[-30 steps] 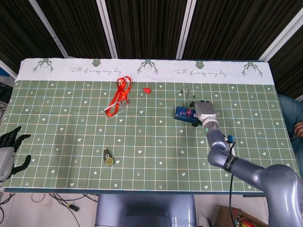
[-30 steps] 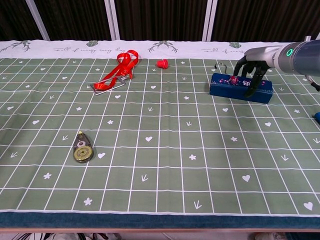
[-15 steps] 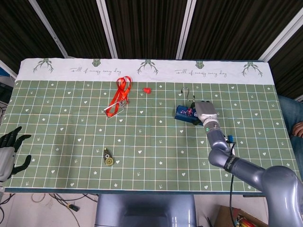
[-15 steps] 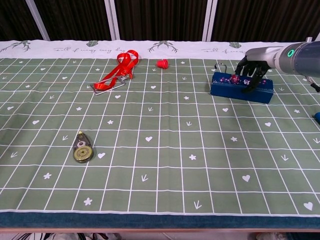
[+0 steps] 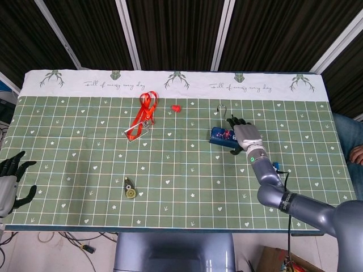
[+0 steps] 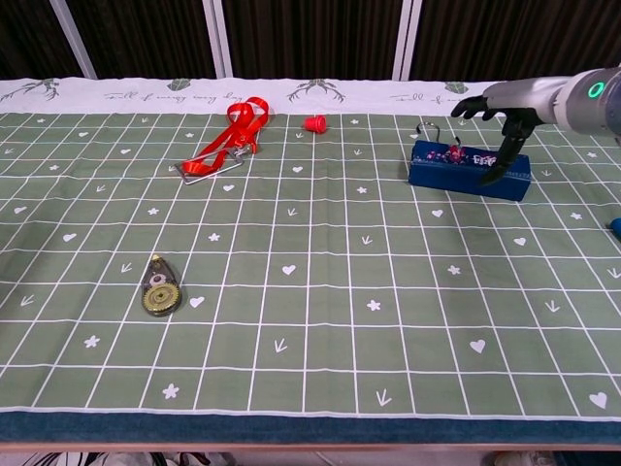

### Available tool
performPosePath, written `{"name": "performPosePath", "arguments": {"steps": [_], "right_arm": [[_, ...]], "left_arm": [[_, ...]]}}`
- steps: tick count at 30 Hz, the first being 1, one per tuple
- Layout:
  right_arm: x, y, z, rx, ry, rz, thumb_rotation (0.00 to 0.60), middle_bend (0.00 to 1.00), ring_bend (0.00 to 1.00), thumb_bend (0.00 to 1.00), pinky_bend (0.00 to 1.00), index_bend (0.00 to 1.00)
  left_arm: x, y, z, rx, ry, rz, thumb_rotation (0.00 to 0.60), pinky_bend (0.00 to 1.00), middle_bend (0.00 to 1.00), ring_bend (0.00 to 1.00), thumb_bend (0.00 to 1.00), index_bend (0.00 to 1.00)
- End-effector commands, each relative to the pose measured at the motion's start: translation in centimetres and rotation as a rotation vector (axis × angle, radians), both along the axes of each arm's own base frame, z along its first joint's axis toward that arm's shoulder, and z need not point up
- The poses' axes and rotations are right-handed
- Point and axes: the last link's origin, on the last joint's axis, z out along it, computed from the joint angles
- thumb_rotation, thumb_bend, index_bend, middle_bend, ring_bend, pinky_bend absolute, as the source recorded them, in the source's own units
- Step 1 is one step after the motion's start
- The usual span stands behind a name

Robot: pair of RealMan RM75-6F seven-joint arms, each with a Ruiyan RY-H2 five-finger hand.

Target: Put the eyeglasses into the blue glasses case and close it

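Observation:
The blue glasses case (image 5: 221, 136) (image 6: 456, 169) lies on the green cloth at the right back, with a red-and-purple pattern showing along its top. A thin dark wire loop (image 6: 424, 127) (image 5: 222, 108) rises just behind its left end; I cannot tell whether it belongs to the eyeglasses. My right hand (image 5: 245, 134) (image 6: 503, 109) hovers over the case's right end with fingers spread, one finger (image 6: 503, 157) reaching down across the case's front. It holds nothing. My left hand (image 5: 11, 180) hangs open off the table's left front corner, seen only in the head view.
A red lanyard (image 5: 142, 116) (image 6: 225, 144) and a small red cap (image 5: 176, 107) (image 6: 314, 123) lie at the back middle. A correction tape dispenser (image 5: 130, 190) (image 6: 160, 288) sits front left. A small blue object (image 5: 275, 166) (image 6: 615, 227) lies right of the case.
My right hand has lifted off the case top and spread its fingers, shifting slightly right. The case has not moved. The left hand has not moved.

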Motion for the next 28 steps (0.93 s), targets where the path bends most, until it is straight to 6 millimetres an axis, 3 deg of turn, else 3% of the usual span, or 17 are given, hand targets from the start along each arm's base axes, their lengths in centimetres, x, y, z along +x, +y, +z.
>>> {"name": "performPosePath", "arguments": {"steps": [1, 15, 21, 28], "right_arm": [[-1.4, 3.9, 3.4, -0.083, -0.014, 0.060, 0.600, 0.04, 0.06, 0.25, 0.18, 0.00], [-8.7, 19.9, 8.4, -0.237, 0.019, 0.094, 0.600, 0.04, 0.06, 0.25, 0.18, 0.00], [-10.7, 24.3, 9.0, -0.333, 0.010, 0.065, 0.600, 0.04, 0.06, 0.25, 0.18, 0.00], [-11.8, 26.5, 9.1, -0.424, 0.053, 0.076, 0.600, 0.03, 0.06, 0.25, 0.18, 0.00]], "left_arm": [[0.1, 0.0, 0.0, 0.005, -0.002, -0.003, 0.600, 0.00, 0.00, 0.00, 0.40, 0.19], [0.4, -0.1, -0.3, 0.024, 0.000, -0.026, 0.600, 0.00, 0.00, 0.00, 0.40, 0.13], [0.6, -0.1, -0.1, 0.046, -0.014, -0.036, 0.600, 0.00, 0.00, 0.00, 0.40, 0.12], [0.8, -0.2, 0.0, 0.067, -0.026, -0.059, 0.600, 0.00, 0.00, 0.00, 0.40, 0.12]]}}
